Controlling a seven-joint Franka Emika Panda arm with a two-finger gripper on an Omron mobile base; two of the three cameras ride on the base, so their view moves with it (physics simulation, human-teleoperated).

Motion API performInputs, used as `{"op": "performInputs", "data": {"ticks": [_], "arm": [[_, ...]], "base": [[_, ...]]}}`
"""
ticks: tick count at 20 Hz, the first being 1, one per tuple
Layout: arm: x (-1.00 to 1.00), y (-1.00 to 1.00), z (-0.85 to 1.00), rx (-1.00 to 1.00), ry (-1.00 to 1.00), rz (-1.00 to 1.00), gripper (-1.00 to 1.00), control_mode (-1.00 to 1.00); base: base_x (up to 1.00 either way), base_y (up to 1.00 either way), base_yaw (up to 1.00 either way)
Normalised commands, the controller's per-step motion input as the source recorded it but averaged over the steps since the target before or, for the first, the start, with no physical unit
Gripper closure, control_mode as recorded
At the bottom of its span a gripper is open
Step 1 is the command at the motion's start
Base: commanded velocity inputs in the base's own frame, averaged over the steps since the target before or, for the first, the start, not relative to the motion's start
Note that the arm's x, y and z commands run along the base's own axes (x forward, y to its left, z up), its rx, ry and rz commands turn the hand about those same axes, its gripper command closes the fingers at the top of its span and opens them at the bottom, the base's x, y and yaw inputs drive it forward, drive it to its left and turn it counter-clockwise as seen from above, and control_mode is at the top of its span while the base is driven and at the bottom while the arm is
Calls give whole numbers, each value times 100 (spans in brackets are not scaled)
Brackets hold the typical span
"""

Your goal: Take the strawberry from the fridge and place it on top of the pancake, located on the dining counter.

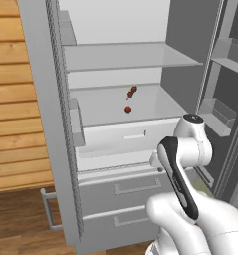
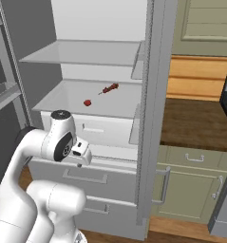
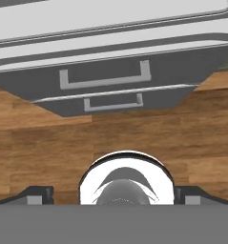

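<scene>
The gripper [image 3: 113, 193] is pointing down at the wood floor [image 3: 48, 143], its two tips sitting wide apart, released, holding nothing. Ahead of it, the fridge [image 1: 51, 99] is standing with both doors swung wide, leaving free air between arm and shelves. The strawberry [image 1: 128, 109] is resting on the lower shelf [image 2: 62, 97], too small to read its axis. A dark skewer-like item [image 1: 133, 91] is lying just behind it.
</scene>
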Motion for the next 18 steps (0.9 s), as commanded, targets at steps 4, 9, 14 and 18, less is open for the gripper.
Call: {"op": "performInputs", "data": {"ticks": [4, 9, 14, 18], "arm": [[0, 0, 0, 0, 0, 0, -100, 100], [0, 0, 0, 0, 0, 0, -100, 100], [0, 0, 0, 0, 0, 0, -100, 100], [0, 0, 0, 0, 0, 0, -100, 100]], "base": [[32, 18, -2], [61, 30, 0], [57, 30, 0], [47, 3, 0]]}}
